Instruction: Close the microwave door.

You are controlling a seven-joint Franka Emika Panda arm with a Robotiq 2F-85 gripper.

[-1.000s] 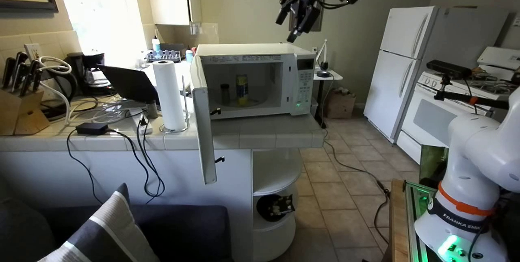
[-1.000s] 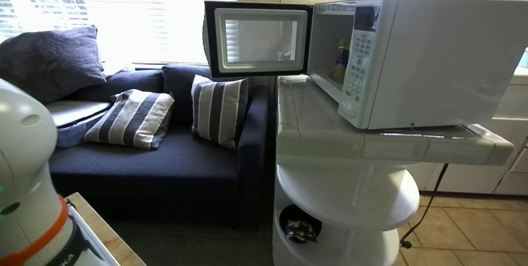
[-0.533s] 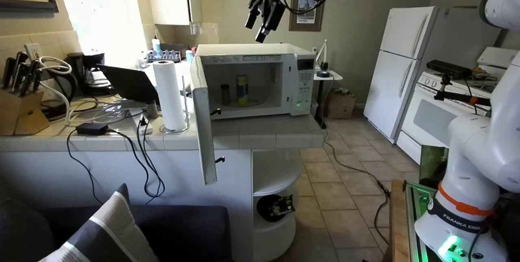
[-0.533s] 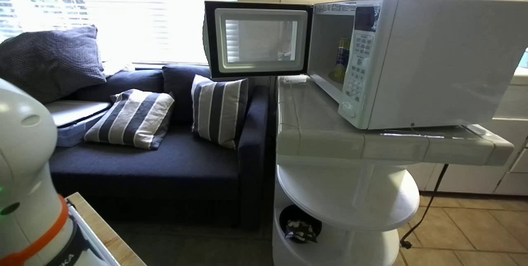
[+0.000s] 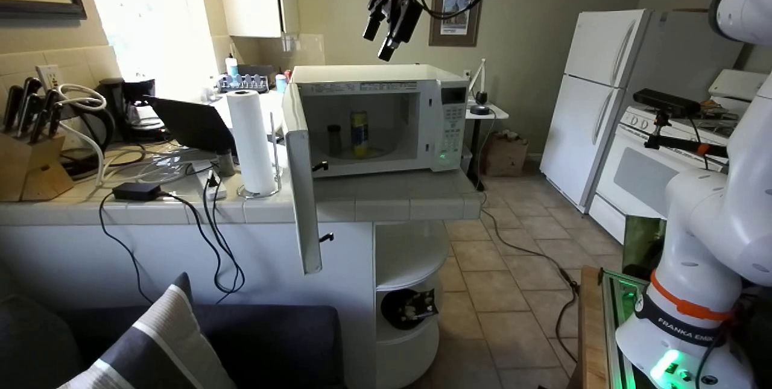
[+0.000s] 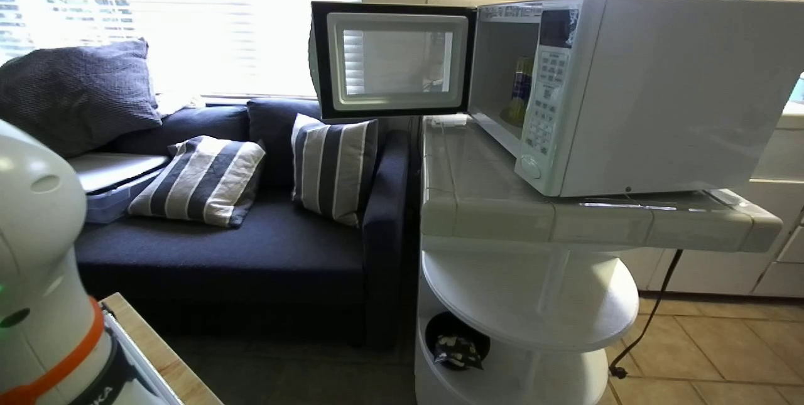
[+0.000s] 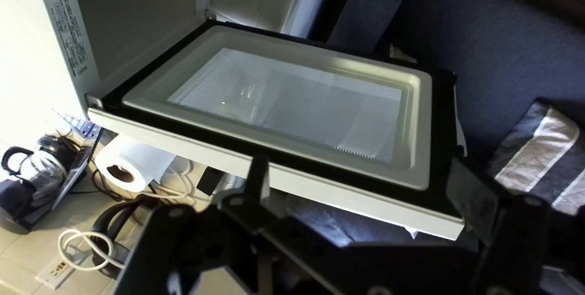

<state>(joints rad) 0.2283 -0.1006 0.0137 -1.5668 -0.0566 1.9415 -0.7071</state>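
The microwave (image 5: 368,73) stands on the tiled counter with its front open. It also shows in an exterior view (image 6: 666,97). The microwave door (image 5: 304,202) is swung wide open, roughly square to the front, and reaches out past the counter edge. Its inner side and window face an exterior view (image 6: 396,59). My gripper (image 5: 378,44) is above the microwave, pointing down, and touches nothing visible. In the wrist view my gripper (image 7: 365,183) is open with fingers spread wide. The door (image 7: 292,98) fills the middle there, beyond the fingertips, with nothing between the fingers.
A yellow-and-blue can (image 5: 359,134) and a dark jar (image 5: 334,139) stand inside the microwave. A paper towel roll (image 5: 251,145) stands close behind the door. A dark sofa (image 6: 251,248) with striped pillows (image 6: 204,179) is below and beside the open door.
Over the last second my gripper has moved left in an exterior view, above the microwave. In the last half second it has hardly moved. The door has not moved.
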